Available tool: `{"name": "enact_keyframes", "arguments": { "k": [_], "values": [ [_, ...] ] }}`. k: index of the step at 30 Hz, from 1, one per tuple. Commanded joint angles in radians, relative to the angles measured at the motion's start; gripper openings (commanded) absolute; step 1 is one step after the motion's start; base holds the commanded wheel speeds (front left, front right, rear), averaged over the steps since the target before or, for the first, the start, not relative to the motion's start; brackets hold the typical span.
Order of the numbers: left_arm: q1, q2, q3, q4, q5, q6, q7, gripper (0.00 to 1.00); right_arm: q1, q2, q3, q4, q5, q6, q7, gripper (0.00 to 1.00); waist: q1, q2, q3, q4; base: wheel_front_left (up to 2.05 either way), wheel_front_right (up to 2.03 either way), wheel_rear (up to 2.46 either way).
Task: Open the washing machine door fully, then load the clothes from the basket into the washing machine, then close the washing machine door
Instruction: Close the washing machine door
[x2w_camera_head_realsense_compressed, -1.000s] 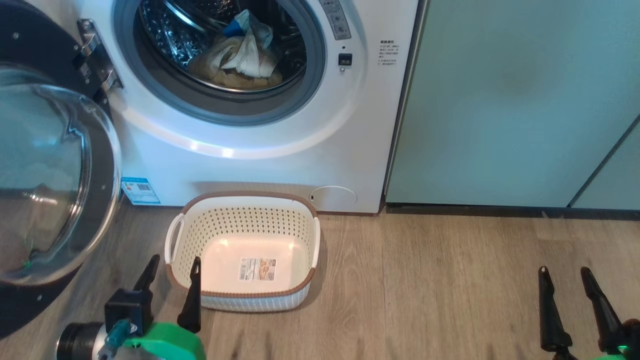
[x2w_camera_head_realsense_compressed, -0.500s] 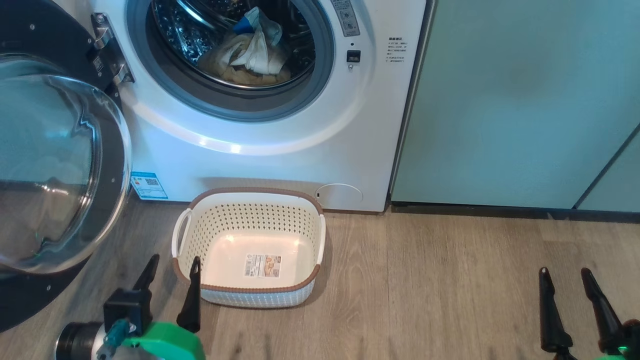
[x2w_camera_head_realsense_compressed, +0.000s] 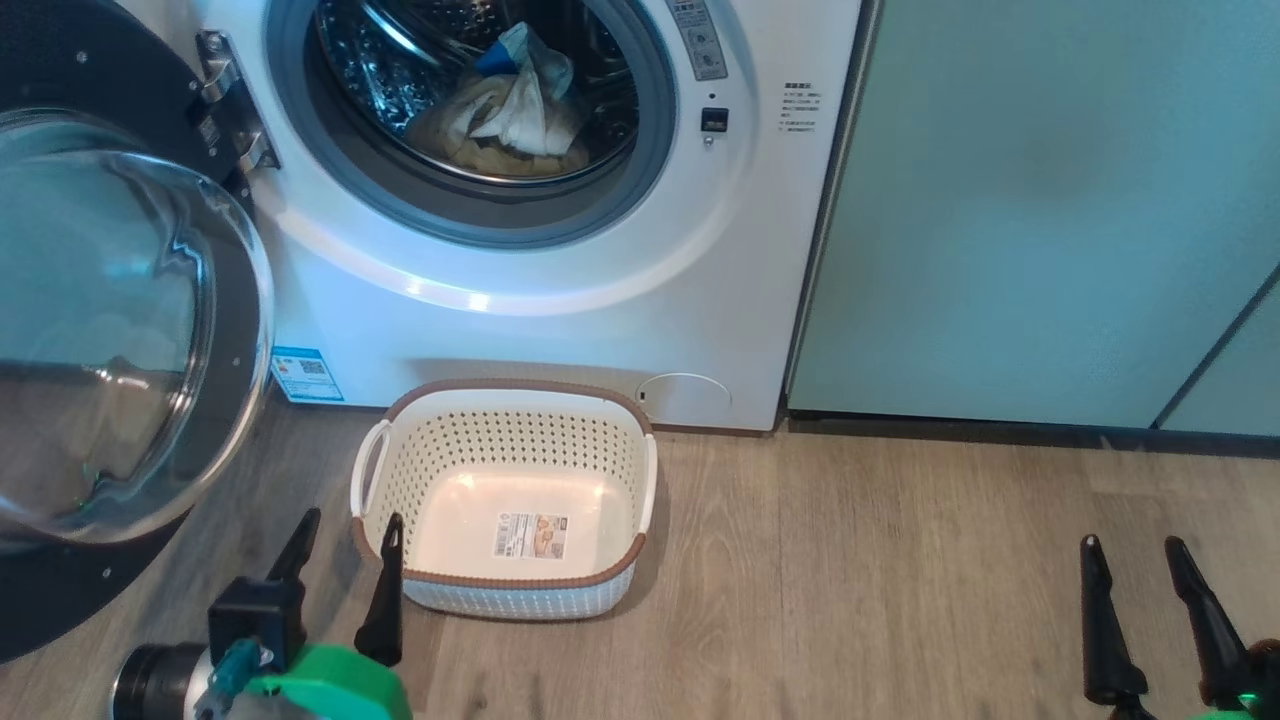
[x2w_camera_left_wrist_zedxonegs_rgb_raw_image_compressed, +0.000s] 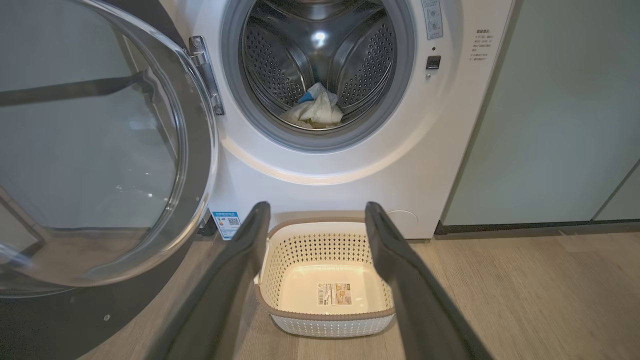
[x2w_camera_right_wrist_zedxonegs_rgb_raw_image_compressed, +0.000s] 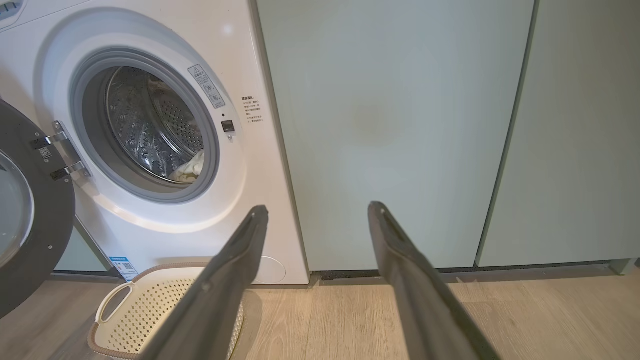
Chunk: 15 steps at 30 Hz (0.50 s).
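The white washing machine (x2w_camera_head_realsense_compressed: 560, 330) stands ahead with its round black door (x2w_camera_head_realsense_compressed: 110, 340) swung wide open to the left. Cream clothes with a blue patch (x2w_camera_head_realsense_compressed: 515, 115) lie inside the steel drum, also seen as clothes (x2w_camera_left_wrist_zedxonegs_rgb_raw_image_compressed: 315, 110) in the left wrist view. The cream basket (x2w_camera_head_realsense_compressed: 505, 410) sits on the floor before the machine, with only a label on its bottom. My left gripper (x2w_camera_head_realsense_compressed: 345, 525) hovers open at the basket's near left corner. My right gripper (x2w_camera_head_realsense_compressed: 1130, 550) is open, far right above the floor.
Pale green cabinet panels (x2w_camera_head_realsense_compressed: 1040, 210) run to the right of the machine. Wood-look floor (x2w_camera_head_realsense_compressed: 880, 580) stretches between the basket and my right gripper. The open door (x2w_camera_left_wrist_zedxonegs_rgb_raw_image_compressed: 100, 150) juts out on the left at my left arm's side.
The whole head view has shifted slightly right and down, a camera move. Both grippers keep their places in the view and stay open. Door, basket and clothes stand as before.
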Motion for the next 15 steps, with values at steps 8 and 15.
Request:
{"name": "enact_keyframes", "arguments": {
  "k": [8, 15],
  "values": [
    [-0.069, 0.030, 0.034, -0.033, -0.009, 0.006, -0.008, 1.00, -0.017, -0.016, 0.025, -0.033, 0.002, 0.001, -0.004, 1.00, 0.0000, 0.0000, 0.001, 0.059, 0.00, 0.00, 0.00],
    [-0.069, 0.028, 0.032, -0.035, -0.015, 0.007, -0.012, 1.00, -0.014, -0.016, 0.028, -0.036, 0.003, 0.001, -0.005, 1.00, 0.0000, 0.0000, 0.004, 0.178, 0.00, 0.00, 0.00]
  ]
}}
